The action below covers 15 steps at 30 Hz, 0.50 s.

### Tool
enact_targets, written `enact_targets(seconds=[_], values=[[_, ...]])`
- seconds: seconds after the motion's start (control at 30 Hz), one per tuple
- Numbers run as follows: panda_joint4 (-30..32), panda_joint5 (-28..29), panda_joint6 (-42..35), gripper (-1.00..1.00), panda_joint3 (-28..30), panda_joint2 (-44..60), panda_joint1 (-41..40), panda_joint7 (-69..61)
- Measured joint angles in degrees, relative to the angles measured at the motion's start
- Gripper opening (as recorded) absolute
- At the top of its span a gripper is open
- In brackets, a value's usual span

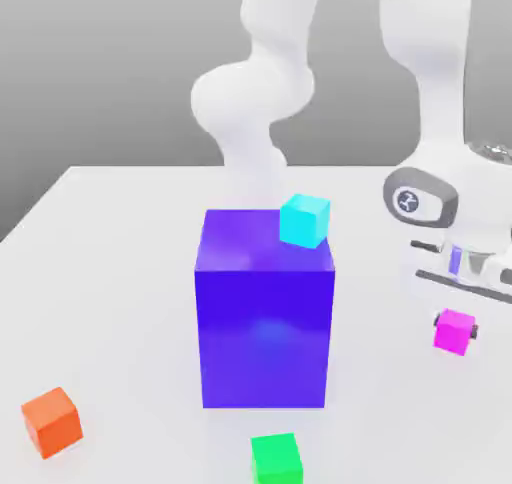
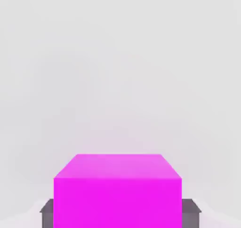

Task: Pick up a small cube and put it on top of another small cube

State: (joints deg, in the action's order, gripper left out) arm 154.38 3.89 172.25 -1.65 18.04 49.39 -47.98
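Note:
The small magenta cube [image 1: 454,330] sits between the fingers of my gripper [image 1: 455,329] at the exterior view's right, just above the white table. Dark fingertips [image 1: 474,330] press on both of its sides, so the gripper is shut on it. In the hand view the magenta cube [image 2: 117,189] is close up, with a grey finger pad [image 2: 47,212] touching each side. A small cyan cube [image 1: 304,220] rests on the back right corner of the big blue-purple block [image 1: 265,317].
A small orange cube [image 1: 52,422] lies at the front on the exterior view's left. A small green cube [image 1: 276,459] lies in front of the big block. The white table [image 1: 120,252] stretches around them.

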Motion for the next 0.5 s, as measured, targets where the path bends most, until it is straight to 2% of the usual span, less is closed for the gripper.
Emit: enact_targets(seconds=[0.07,0.3,0.5], values=[[-0.05,0.08,0.28,-1.0,0.12,0.29,0.11,0.06],[1.56,-3.57,-9.36,-1.0,-2.2,-11.29,-0.24,-1.14],[-9.34,-15.89,-13.66,-1.0,-6.13,-7.97,-1.37,-0.65]])
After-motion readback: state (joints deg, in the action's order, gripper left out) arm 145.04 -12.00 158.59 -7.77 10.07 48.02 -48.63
